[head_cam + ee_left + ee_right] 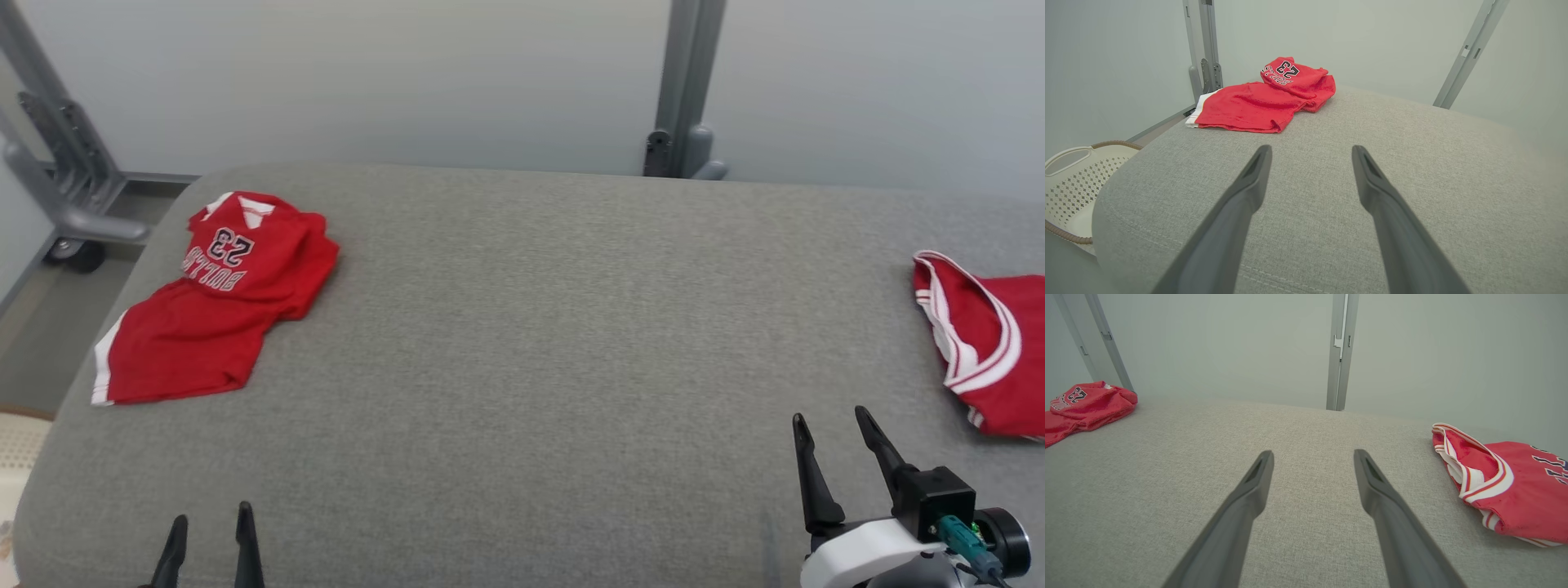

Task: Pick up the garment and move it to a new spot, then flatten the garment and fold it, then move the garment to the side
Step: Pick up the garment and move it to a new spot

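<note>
The right gripper [1312,455], fingers apart, hangs over the grey desk [1167,465]; a red jersey [1519,490] lies right, a red number-23 garment [1086,406] far left.

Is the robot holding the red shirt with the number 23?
No, the shirt lies on the pad, apart from the open left end effector and right end effector.

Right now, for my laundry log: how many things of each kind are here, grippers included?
Red garment piles: 2 (left pile, right pile)
Basket: 1
Grippers: 2 (left gripper, right gripper, both open)
Total: 5
</note>
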